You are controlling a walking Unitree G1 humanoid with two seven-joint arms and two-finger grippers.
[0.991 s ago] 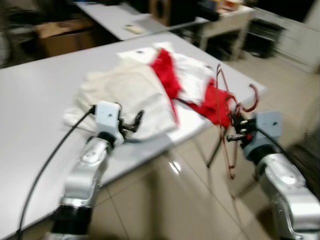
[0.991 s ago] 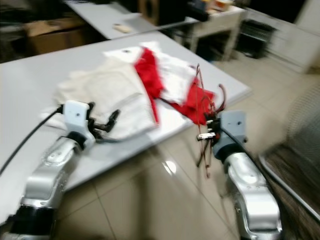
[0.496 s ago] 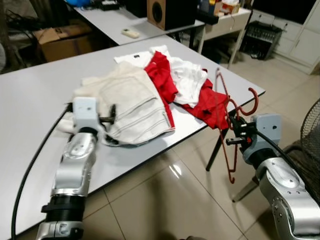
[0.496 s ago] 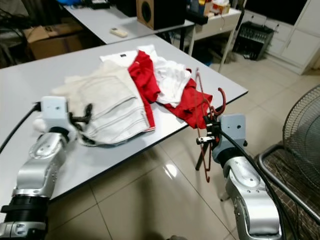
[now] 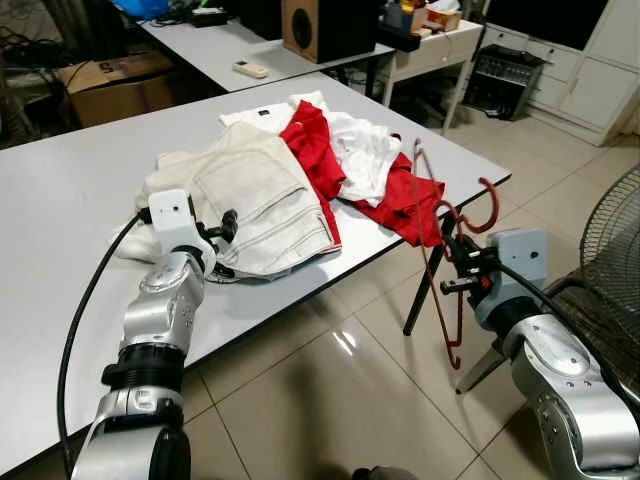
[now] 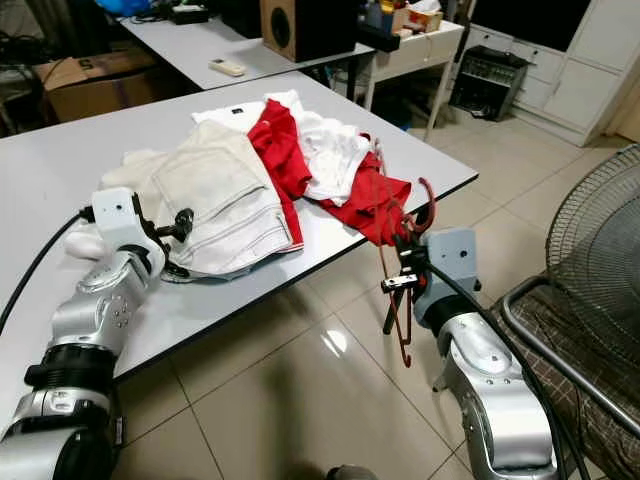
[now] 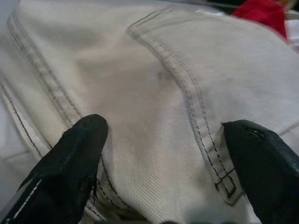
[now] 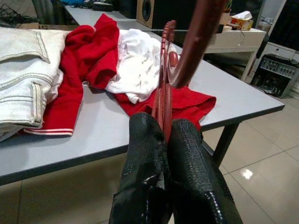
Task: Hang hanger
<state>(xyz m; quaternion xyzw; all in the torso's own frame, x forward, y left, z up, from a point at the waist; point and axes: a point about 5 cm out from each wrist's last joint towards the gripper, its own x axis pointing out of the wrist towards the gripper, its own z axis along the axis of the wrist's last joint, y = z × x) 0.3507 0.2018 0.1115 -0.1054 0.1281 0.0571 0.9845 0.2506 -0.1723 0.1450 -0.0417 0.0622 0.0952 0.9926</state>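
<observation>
Right wrist view shows you the right gripper with both black fingers pinched tight on the dark red hanger, clamped near the neck just under the hook. In the left eye view that gripper sits off the table's near corner, at about 3 o'clock from the clothes pile, over the tiled floor. The hanger hangs roughly upright from it: hook at 12 o'clock above the fingers, the rest dangling toward 6 o'clock beside the table leg, clear of the floor.

Left gripper is on the grey table, at 9 o'clock from the pile, fingertips at the edge of the cream jeans. Left wrist view: jaws spread wide, one finger each side of a back pocket's stitched edge, gripping nothing.

Pile from 9 to 3 o'clock: cream jeans, red garment, white garment, more red cloth draped to the table edge. At 12 o'clock you have a second table with a speaker and a remote; a fan stands at 3 o'clock.
</observation>
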